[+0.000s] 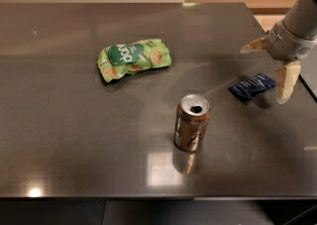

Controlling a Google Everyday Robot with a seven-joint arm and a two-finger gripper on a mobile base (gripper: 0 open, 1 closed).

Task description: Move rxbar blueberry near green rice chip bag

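The rxbar blueberry (252, 86), a small flat dark blue wrapper, lies on the dark table at the right. The green rice chip bag (133, 59), puffy light green with a dark green logo, lies left of centre, well apart from the bar. My gripper (268, 73) is at the right edge, just above and right of the bar. Its two pale fingers are spread wide, one finger (287, 81) hanging right of the bar and the other pointing left above it. It holds nothing.
A bronze soda can (191, 122) stands upright in front of centre, between the bar and the bag but nearer the front. The table's right edge (308, 83) runs close to the gripper. The table's front edge is below the can.
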